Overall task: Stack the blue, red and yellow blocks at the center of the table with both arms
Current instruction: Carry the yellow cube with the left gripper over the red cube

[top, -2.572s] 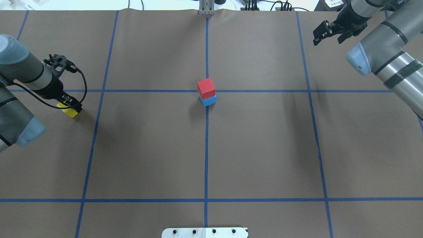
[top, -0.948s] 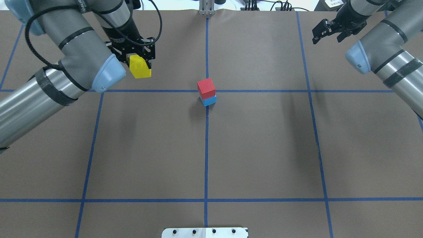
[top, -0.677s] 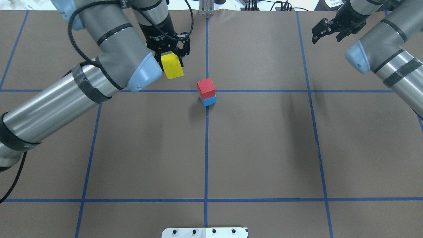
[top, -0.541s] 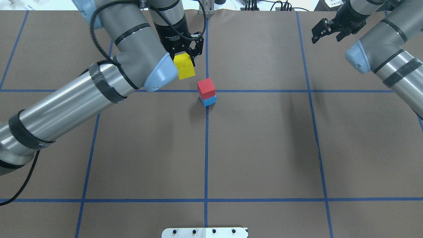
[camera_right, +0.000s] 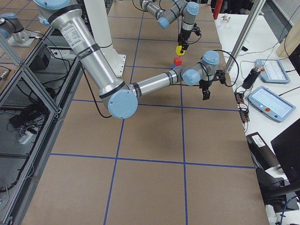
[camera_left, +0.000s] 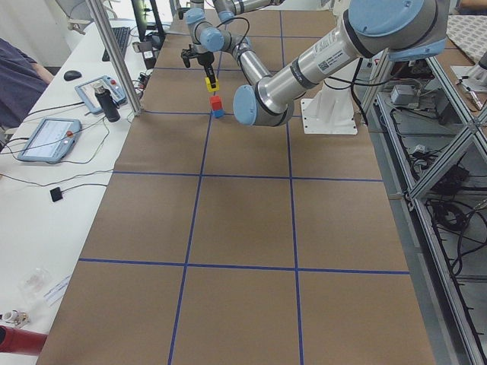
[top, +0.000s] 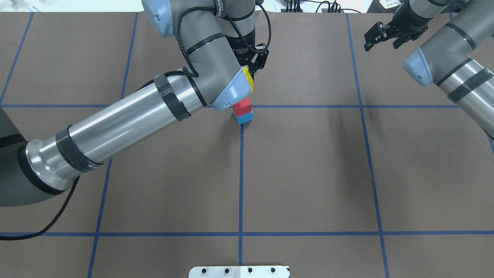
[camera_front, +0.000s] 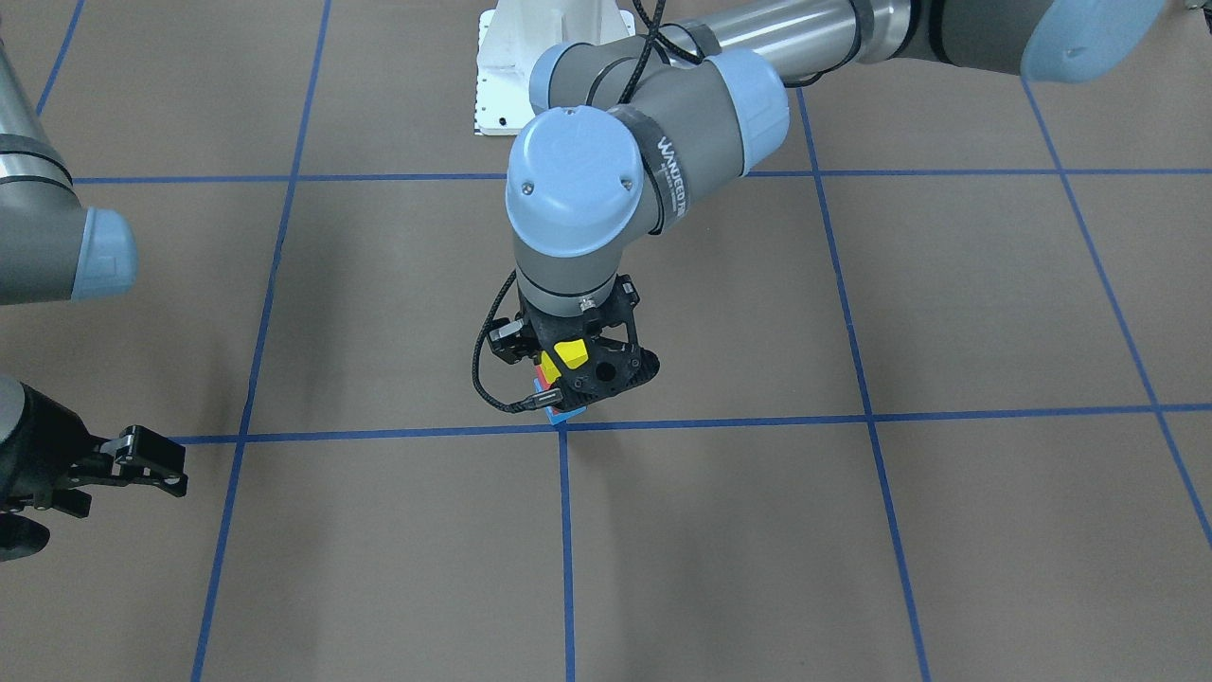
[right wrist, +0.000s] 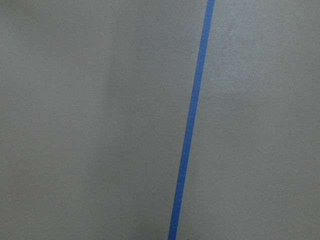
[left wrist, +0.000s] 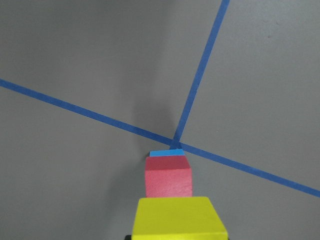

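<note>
Landmark: tape crossing (left wrist: 175, 141) at centre of table (top: 308, 173). On it: lower block (top: 244, 117). Atop that: upper block (left wrist: 168, 176). Above, clear of upper block: third block (left wrist: 175, 217), held by left gripper (camera_front: 571, 365). Well apart, far-right of crossing: right gripper (top: 382, 43).

You see a yellow block (left wrist: 175, 217), a red block (left wrist: 168, 177), a light blue block (left wrist: 166, 153); your brown table (top: 308, 173) carries gridded blue tape lines (top: 240, 173).

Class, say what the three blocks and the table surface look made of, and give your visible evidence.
The yellow block, red block and blue block: probably painted wood or foam; flat matte colour, crisp edges, no glare. The table: seemingly brown paper or card, matte, rippled along its far edge.
</note>
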Controlling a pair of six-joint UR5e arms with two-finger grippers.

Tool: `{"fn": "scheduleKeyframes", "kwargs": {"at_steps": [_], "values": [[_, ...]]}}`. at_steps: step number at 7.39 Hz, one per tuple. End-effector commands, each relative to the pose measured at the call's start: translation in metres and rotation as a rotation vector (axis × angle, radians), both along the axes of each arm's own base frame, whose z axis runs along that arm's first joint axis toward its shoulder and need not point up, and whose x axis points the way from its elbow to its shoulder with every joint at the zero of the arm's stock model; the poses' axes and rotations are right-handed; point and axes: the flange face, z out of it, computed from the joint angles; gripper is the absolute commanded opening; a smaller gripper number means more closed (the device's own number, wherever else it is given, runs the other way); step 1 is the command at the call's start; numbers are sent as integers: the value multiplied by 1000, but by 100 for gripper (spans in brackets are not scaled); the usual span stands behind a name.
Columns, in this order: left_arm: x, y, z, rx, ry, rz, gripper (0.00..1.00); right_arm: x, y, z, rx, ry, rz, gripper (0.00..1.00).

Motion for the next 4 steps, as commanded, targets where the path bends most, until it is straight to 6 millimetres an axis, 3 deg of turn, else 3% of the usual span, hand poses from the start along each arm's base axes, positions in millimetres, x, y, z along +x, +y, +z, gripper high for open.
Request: {"fn": "scheduleKeyframes", "kwargs": {"at_steps": [1, 4], "values": [[22, 1, 21, -17, -5, -7, 0, 0, 0, 1, -1, 2, 1, 99], [34, 11, 28, -26, -12, 7, 0, 1, 1, 3, -1, 2, 0, 99]]}}
